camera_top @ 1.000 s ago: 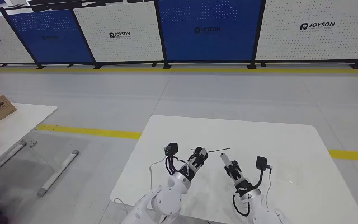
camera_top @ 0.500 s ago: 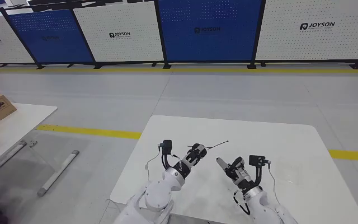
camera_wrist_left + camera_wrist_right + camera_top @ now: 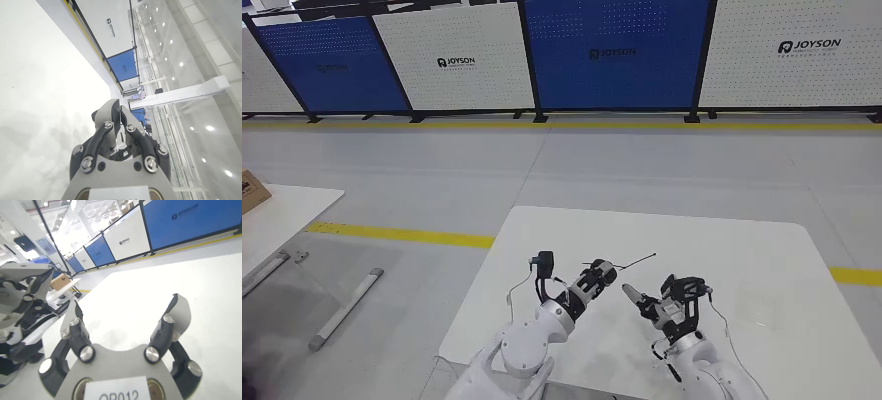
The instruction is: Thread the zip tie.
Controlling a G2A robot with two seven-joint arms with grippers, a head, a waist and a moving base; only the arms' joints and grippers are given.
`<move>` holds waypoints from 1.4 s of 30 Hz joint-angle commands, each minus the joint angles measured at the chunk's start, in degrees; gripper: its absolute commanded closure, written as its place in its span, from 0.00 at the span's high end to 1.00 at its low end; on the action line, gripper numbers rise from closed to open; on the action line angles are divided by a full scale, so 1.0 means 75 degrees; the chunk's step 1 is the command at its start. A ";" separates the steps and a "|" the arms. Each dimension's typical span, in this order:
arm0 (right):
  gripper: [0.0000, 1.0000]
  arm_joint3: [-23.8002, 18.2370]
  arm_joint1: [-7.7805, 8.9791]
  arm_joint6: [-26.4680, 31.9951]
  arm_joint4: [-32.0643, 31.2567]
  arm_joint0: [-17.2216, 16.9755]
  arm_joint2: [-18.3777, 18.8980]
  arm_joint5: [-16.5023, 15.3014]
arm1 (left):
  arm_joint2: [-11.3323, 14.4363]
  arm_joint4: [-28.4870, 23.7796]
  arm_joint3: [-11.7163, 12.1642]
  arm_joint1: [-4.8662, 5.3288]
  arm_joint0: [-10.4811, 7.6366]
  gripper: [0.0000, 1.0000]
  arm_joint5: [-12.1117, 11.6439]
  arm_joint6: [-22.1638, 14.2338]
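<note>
A thin black zip tie [image 3: 632,260] hangs over the white table [image 3: 742,250], its long tail pointing right and slightly up. My left gripper [image 3: 603,268] is shut on it near its left end. In the left wrist view the fingertips of that gripper [image 3: 119,109] press together on the tie's dark cross-section. My right gripper [image 3: 644,299] sits just right of and below the tie, open and holding nothing. The right wrist view shows its own gripper [image 3: 126,308] spread wide above the tabletop, the left gripper [image 3: 49,270] beside it, and the zip tie [image 3: 54,243] running up past it.
A second white table [image 3: 282,215] with a cardboard box [image 3: 250,190] stands to the far left. Blue and white fence panels [image 3: 617,55] line the back, behind a yellow floor line [image 3: 402,236]. The table's right half [image 3: 762,300] is bare.
My right gripper has swung left toward the left gripper and turned. The left gripper shifted slightly, and the zip tie's tail has tipped upward.
</note>
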 commanded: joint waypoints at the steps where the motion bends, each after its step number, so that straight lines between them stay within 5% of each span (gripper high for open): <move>1: 1.00 0.0022 -0.0001 -0.0093 -0.0320 0.0011 -0.0040 0.0077 | -0.0030 -0.0068 -0.0013 0.0001 -0.0005 0.00 -0.0008 -0.0002; 6: 1.00 0.0013 0.0000 -0.0107 -0.0325 -0.0004 -0.0039 0.0084 | -0.0030 -0.0068 -0.0013 0.0001 -0.0005 0.00 -0.0008 -0.0002; 12: 1.00 0.0094 0.0012 -0.0330 0.0588 -0.0063 0.0161 -0.0711 | 0.0064 -0.0216 0.0046 -0.0011 -0.0052 0.00 -0.0046 -0.0054; 13: 0.96 0.0102 0.0009 -0.0353 0.0656 -0.0063 0.0174 -0.0709 | 0.0071 -0.0214 0.0040 -0.0011 -0.0060 0.00 -0.0054 -0.0059; 15: 0.51 0.0148 0.0001 -0.0324 0.0696 -0.0017 0.0168 -0.0666 | 0.0085 -0.0225 0.0028 -0.0011 -0.0060 0.00 -0.0115 -0.0033; 42: 0.29 0.0154 -0.0031 -0.0151 0.0489 0.0232 -0.0156 -0.1052 | 0.0285 -0.0054 0.0256 0.0020 -0.0121 0.00 -0.0068 -0.0079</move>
